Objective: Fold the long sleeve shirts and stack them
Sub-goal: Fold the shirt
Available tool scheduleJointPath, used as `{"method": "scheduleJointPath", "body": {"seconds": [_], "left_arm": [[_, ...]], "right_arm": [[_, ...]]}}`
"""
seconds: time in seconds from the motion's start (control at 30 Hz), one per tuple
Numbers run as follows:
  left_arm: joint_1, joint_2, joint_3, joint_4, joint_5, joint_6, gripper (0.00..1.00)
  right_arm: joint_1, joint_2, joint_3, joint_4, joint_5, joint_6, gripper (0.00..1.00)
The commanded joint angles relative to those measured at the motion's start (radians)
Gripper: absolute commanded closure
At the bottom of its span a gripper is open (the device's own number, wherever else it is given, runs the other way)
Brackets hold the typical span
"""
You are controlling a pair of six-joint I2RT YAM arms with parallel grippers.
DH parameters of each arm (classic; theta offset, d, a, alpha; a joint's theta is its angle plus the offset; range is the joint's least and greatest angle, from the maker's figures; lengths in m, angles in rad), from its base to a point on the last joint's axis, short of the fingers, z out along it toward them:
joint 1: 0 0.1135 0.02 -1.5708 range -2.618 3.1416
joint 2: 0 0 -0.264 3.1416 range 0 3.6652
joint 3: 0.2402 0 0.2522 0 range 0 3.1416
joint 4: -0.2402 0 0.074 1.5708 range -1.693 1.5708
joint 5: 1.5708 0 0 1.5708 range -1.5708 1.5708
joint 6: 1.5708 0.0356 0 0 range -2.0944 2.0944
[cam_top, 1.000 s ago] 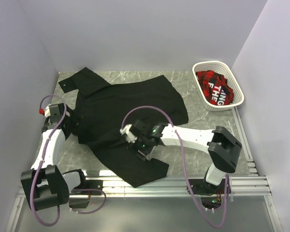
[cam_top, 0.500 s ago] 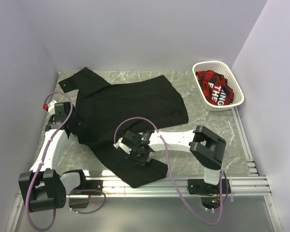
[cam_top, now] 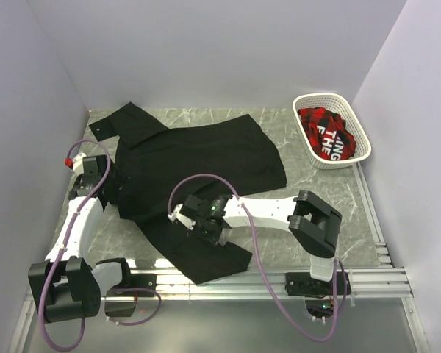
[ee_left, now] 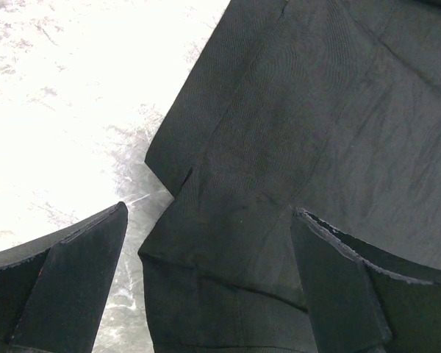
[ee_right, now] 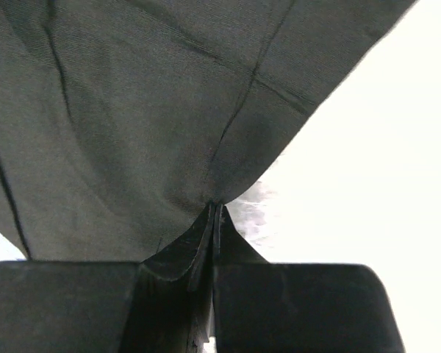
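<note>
The black shirt (cam_top: 206,165) lies spread open across the middle of the table (cam_top: 309,195), collar end toward the left, hem toward the right and a sleeve toward the near edge. It is still 1 flat layer with no fold made.

In the last second the right gripper (cam_top: 185,218) has slid left and nearer along the cloth and snapped closed. The right wrist view shows its 2 fingers pressed together with a peak of black fabric pinched between them (ee_right: 214,215), creases running up from the pinch. It is now grasping the shirt close to its near edge.

The left gripper (cam_top: 109,179) sits at the shirt's left edge, raised above the table. It is spread wide and holding nothing. In its wrist view (ee_left: 209,213) 1 finger is over bare table, the other over cloth, and the shirt's edge lies between them.

Only 1 of 2 grasps looks made, so the right gripper is probably making the fold on its own.

Well apart at the far right, the white basket (cam_top: 361,144) holds a red checked garment (cam_top: 320,121).
</note>
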Motion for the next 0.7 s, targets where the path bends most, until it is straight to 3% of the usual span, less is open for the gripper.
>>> {"method": "scheduleJointPath", "body": {"seconds": [0.0, 0.3, 0.67], "left_arm": [[-0.003, -0.024, 0.013, 0.027, -0.004, 0.005, 0.01], [-0.003, -0.036, 0.013, 0.027, -0.004, -0.002, 0.01], [-0.003, -0.039, 0.000, 0.032, 0.021, -0.002, 0.01]], "right_arm": [[-0.032, -0.069, 0.082, 0.014, 0.061, -0.002, 1.00], [-0.219, -0.066, 0.329, 0.051, 0.107, 0.044, 1.00], [-0.425, 0.196, 0.789, 0.163, 0.159, 0.260, 1.00]]}}
